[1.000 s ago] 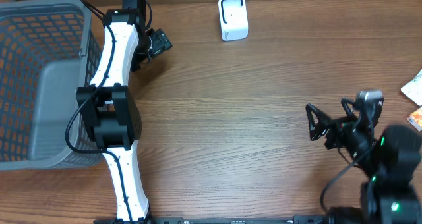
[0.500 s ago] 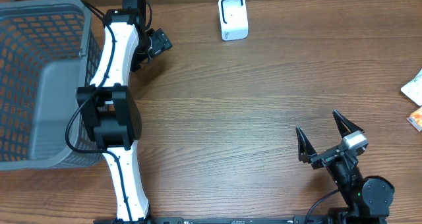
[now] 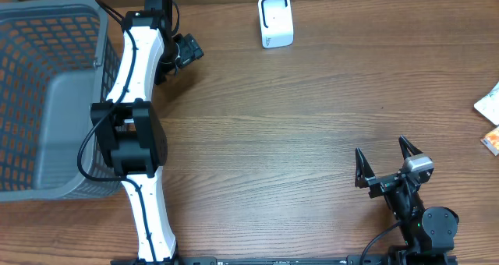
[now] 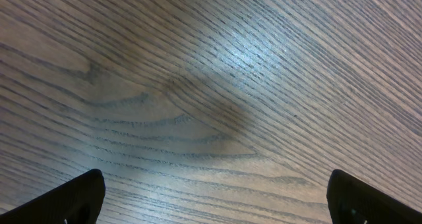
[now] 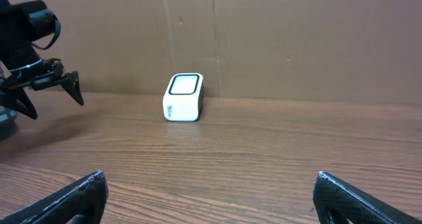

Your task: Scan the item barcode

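- Wooden table (image 3: 296, 125): bare wood runs unbroken from the right jaws forward to the far edge. In the left wrist view, only wood grain fills the gap between that gripper's fingers
- Cardboard wall (image 5: 277, 39): it stands along the far table edge, straight ahead of the right jaws, and closes off that side
- Grey mesh basket (image 3: 47, 101): it sits behind the left arm, on the side away from its jaws, with its rim close against the arm's white links. Room on that side is tight
- Left gripper (image 3: 187, 51): the jaws are spread wide and hold nothing. In its own wrist view only the 2 dark fingertips (image 4: 72, 197) show, low in the corners over bare wood
- Right gripper (image 3: 382, 160): the jaws are spread wide and empty, and hang above the near part of the table with open wood on both sides
- White scanner (image 3: 275, 21): a small rounded block with a dark-rimmed window. It stands near the far edge, ahead of the left jaws with a clear strip of wood between, and far ahead of the right jaws
- Item packets (image 3: 489, 103): 2 flat pieces, 1 white and 1 orange, lie well out to the right of the right jaws. The frame edge cuts them off, and no barcode can be made out
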Controlling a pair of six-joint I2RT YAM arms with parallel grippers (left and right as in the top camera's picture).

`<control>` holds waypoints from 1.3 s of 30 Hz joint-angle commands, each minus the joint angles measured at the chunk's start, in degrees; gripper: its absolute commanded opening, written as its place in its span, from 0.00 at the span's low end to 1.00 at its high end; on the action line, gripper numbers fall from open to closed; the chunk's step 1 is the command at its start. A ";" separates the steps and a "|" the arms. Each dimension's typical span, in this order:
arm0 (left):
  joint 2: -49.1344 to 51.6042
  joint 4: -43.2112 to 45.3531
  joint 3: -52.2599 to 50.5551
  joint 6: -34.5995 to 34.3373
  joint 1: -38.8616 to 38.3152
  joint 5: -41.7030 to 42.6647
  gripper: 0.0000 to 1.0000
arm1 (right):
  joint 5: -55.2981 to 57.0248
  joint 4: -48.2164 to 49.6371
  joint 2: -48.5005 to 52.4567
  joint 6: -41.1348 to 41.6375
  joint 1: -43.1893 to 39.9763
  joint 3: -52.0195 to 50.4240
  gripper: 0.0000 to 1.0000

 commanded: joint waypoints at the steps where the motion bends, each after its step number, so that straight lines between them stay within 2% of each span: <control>1: -1.05 0.02 -0.17 -0.90 -0.15 -0.37 1.00 | 1.03 0.20 -0.57 0.13 0.35 -0.61 1.00; 32: -1.44 0.00 -0.17 -0.90 -0.26 -0.37 1.00 | 1.03 0.24 -0.57 0.13 0.35 -0.61 1.00; 39: -10.34 0.00 -0.17 -0.92 -4.50 -0.37 1.00 | 1.05 0.24 -0.57 0.13 0.35 -0.61 1.00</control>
